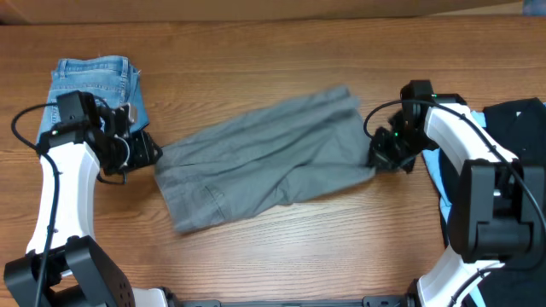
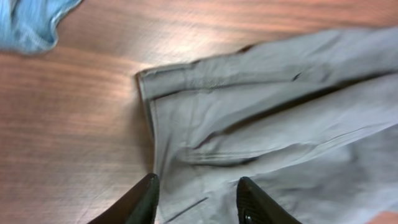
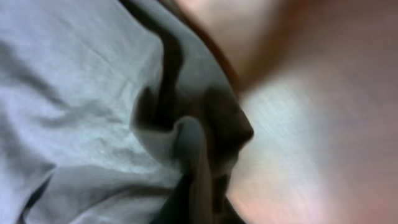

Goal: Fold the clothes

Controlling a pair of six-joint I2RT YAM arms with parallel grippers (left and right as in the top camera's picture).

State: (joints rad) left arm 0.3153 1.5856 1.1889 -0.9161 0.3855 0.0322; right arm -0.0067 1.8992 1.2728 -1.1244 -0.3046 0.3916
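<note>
The grey-khaki shorts (image 1: 264,158) lie spread across the middle of the table, waistband end at the left, leg end at the right. My left gripper (image 1: 152,153) is open at the waistband edge, its fingers (image 2: 196,202) above the grey cloth (image 2: 267,124) by a pocket slit. My right gripper (image 1: 380,158) is shut on a bunched fold of the leg hem (image 3: 199,155), which rises between its fingers.
Folded blue denim shorts (image 1: 94,81) lie at the back left, behind my left arm; a corner shows in the left wrist view (image 2: 31,22). A dark garment and a blue one (image 1: 520,124) lie at the right edge.
</note>
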